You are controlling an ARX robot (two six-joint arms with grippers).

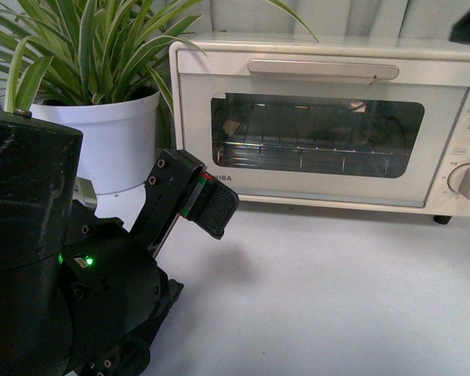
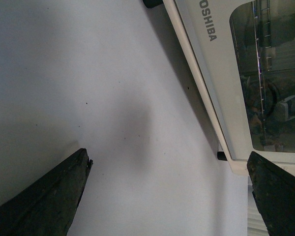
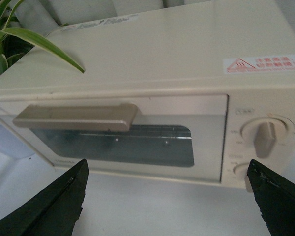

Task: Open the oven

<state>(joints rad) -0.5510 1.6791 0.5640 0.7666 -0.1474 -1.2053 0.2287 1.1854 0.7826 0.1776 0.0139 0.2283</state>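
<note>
Front view: the oven [image 1: 329, 188] stands at the back of the white tabletop [image 1: 337, 290], on small black feet [image 1: 442, 220], with its front toward the camera. Its glass-windowed door [image 1: 196, 141] is shut flush against the body. The long bar handle [image 1: 323, 70] runs across the top of the door. Behind the glass a wire rack [image 1: 313, 153] lies level inside the metal cavity; reflections blur the rest of the interior. Knobs [image 1: 468, 181] sit on the panel at the door's right.

Just left of the oven, a white pot [image 1: 102, 133] holds a striped green plant [image 1: 86, 47] whose long leaves arch over the oven's top corner.

In the left wrist view, the left hand [image 2: 168, 158] hovers low over the tabletop, near the lower left corner of the door and the TOSHIBA lettering [image 2: 206, 19]. Its two fingers [image 2: 49, 196] are spread wide and hold nothing.

In the right wrist view, the right hand [image 3: 167, 167] faces the oven's front from above. It is apart from the oven, and its fingers [image 3: 54, 201] are likewise spread wide with nothing between them. The handle shows between them, and a red-printed sticker [image 3: 263, 64] sits on the oven's top.
</note>
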